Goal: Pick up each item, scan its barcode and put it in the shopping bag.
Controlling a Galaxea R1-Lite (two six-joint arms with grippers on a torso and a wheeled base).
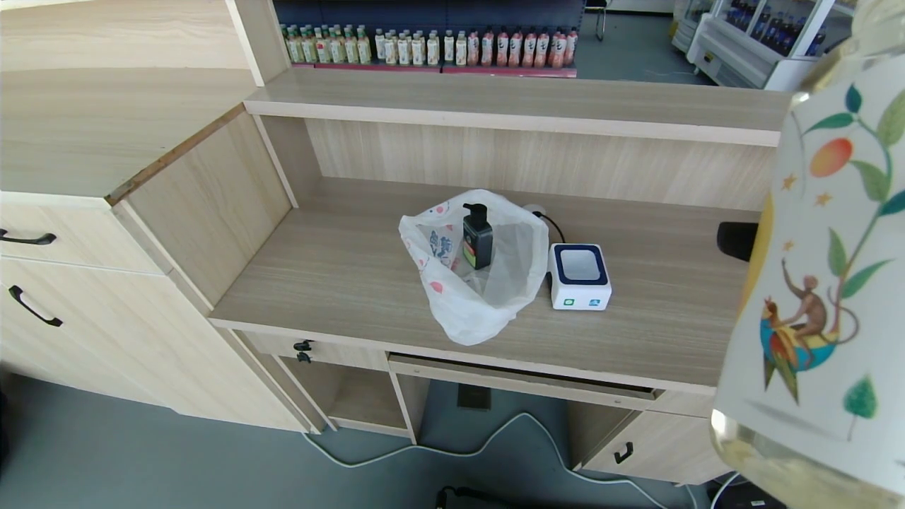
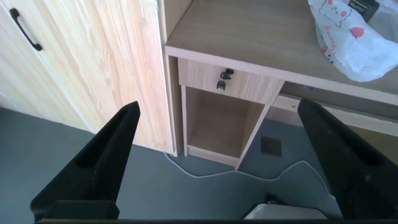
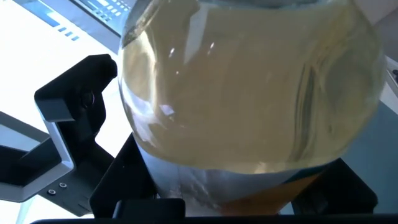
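**Q:** so what's in the bag, and where's the thing you've got?

**Me:** The shopping bag [image 1: 470, 297] sits open in the middle of the counter [image 1: 339, 268]. It's thin white plastic with pink and red marks and some blue print I can't make out. One item stands upright inside it, a black pump bottle [image 1: 478, 240]. Its label looks red and yellow-green, I think, but the text is too small to read. The scanner [image 1: 579, 276] is just beside the bag on my right. It's a white box with a dark-blue-framed window on top and a green and a blue badge on the front.

**Q:** and your hands?

**Me:** My right gripper [image 3: 230, 193] is clamped on the big bottle [image 1: 820, 283], held up off the counter, close to my head camera. It's clear, full of pale yellow liquid. The white label has a drawn monkey, an orange fruit, green leaves and little stars. My left gripper [image 2: 219, 106] is held back from the counter, pointing nearly level, fingers spread wide, holding nothing.
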